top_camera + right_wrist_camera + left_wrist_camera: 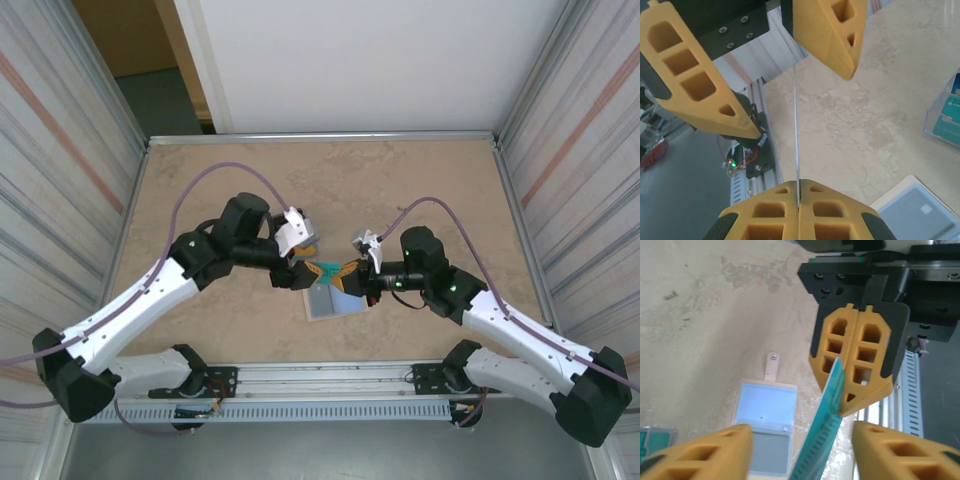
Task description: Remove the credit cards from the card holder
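while both arms meet high over the table (pixel 420 180), i count two pincers, one card holder and one teal card held up between them. my right pincer (pixel 799 194) has its jaws pressed fully together on one end of the teal card (pixel 822 420). the card is held roughly flat and runs straight across to my left pincer (pixel 800 440). the left pincer's jaws are spread wide, with one yellow finger (pixel 705 450) on each side of the card's far end. i can't tell whether either finger touches the card, and it has hold of nothing that i can see.

the card holder (pixel 765 405) lies flat and unfolded on the table under the two pincers, just to one side of the raised card. it shows two panels, one light blue and one greyer, the grey one nearer the left pincer. one narrow tan closure tab (pixel 771 367) sticks out from the blue panel's edge, on the side away from the left pincer. from the right wrist, one bare panel of the holder shows, beside the right pincer's fingertips. farther out on that side sits a clear case (pixel 945 117) with teal cards, too cropped for me to count.
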You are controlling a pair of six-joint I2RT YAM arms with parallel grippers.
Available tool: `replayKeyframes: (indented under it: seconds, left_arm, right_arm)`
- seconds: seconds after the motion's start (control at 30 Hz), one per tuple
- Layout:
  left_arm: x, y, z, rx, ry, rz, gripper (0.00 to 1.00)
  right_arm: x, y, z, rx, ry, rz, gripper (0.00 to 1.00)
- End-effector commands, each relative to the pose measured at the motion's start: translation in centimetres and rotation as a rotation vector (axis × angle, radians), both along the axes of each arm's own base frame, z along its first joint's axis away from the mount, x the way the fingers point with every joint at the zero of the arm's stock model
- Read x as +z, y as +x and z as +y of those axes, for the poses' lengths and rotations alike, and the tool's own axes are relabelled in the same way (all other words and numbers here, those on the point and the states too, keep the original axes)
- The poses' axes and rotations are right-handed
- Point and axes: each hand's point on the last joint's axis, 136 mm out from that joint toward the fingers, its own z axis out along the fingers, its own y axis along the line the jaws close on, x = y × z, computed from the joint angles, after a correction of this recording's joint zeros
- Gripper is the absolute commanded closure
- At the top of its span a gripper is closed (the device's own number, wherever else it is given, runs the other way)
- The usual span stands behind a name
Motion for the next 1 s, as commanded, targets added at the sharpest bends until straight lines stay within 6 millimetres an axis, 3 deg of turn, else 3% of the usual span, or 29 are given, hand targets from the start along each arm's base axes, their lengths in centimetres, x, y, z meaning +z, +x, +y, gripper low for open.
replayKeyframes:
  seconds: [0.0,0.07,0.13,0.17,0.23,0.27,0.33,0.47,0.77,0.97]
  left_arm:
    - [0.6,-1.5,-0.3,-0.106,-0.004,0.004,0.68]
    - [0.4,-1.5,-0.4,-0.115,0.001,0.011,0.86]
    - [0.3,-1.6,-0.4,-0.124,0.002,0.009,0.98]
    - [0.3,-1.5,-0.5,-0.127,0.002,0.004,1.0]
    - [0.3,-1.3,-0.4,-0.123,0.005,-0.01,1.0]
    - [0.1,-1.1,-0.4,-0.112,0.012,-0.025,1.0]
    - [0.0,-0.3,-0.1,-0.084,0.023,-0.062,1.0]
    - [-0.8,2.2,0.7,0.008,0.048,-0.154,1.0]
    - [-4.7,9.7,2.5,0.217,0.178,-0.305,1.0]
    - [-7.1,12.9,2.4,0.212,0.159,-0.296,1.0]
  right_arm:
    - [1.4,-0.3,0.3,0.028,0.014,-0.042,1.0]
    - [1.5,-0.1,0.2,0.016,0.013,-0.05,1.0]
    - [1.6,0.1,0.1,-0.001,0.01,-0.059,1.0]
    - [1.6,0.2,0.0,-0.012,0.009,-0.064,1.0]
    - [1.6,0.5,-0.3,-0.036,0.001,-0.073,1.0]
    - [1.6,0.8,-0.5,-0.056,-0.005,-0.078,0.92]
    - [1.5,1.4,-1.0,-0.103,-0.023,-0.089,0.63]
    - [1.1,2.8,-2.3,-0.214,-0.068,-0.112,0.38]
    - [0.1,6.1,-5.2,-0.467,-0.157,-0.111,0.0]
    - [-0.8,8.1,-6.5,-0.613,-0.217,-0.074,0.01]
